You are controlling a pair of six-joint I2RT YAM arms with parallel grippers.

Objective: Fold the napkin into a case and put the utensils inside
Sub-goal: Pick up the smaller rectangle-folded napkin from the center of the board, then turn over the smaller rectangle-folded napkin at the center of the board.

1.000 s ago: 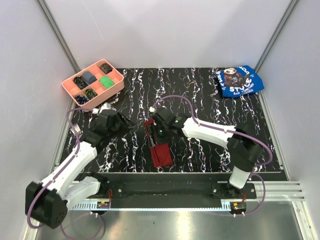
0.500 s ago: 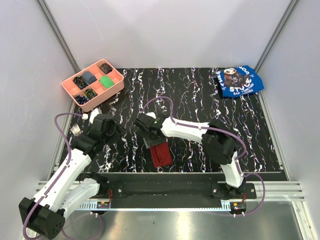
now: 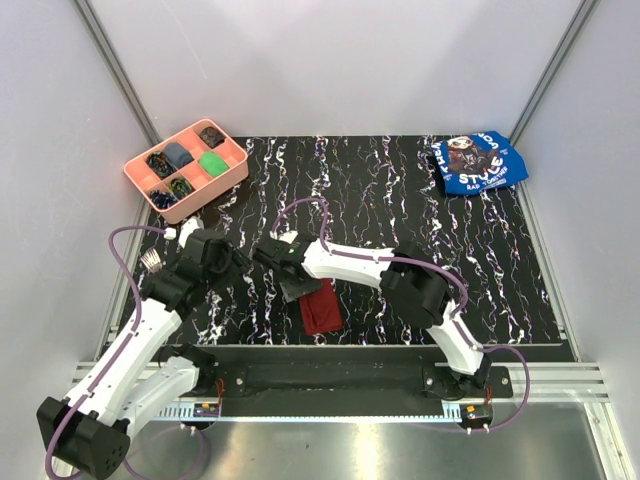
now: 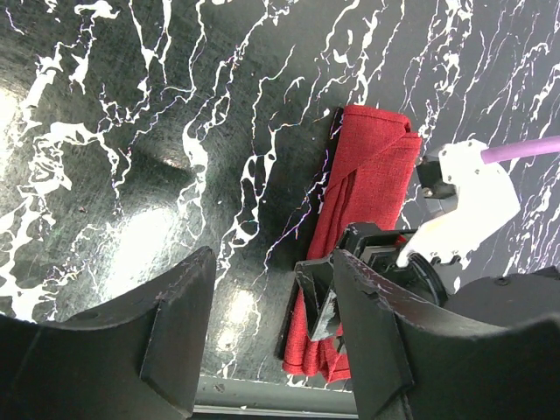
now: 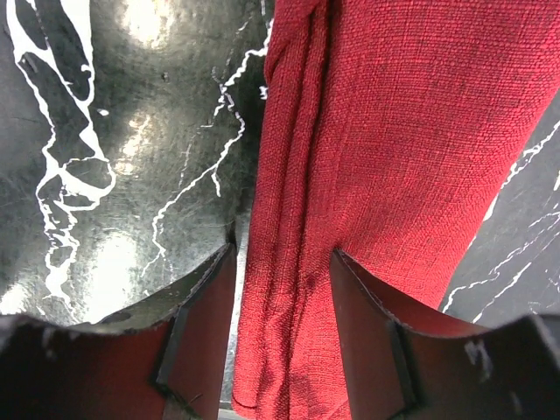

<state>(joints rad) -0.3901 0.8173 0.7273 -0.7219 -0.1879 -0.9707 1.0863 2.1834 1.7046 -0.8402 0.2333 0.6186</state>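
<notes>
Seeing the napkin strip run near-to-far, we have the right gripper astride its left layered edge, jaws apart; left gripper parted, empty, well off left.

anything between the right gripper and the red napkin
Nothing visible. The right gripper is directly over the napkin, its open fingers either side of the cloth's folded edge, with bare table beside it. The left gripper is off to the side, not between them.
</notes>
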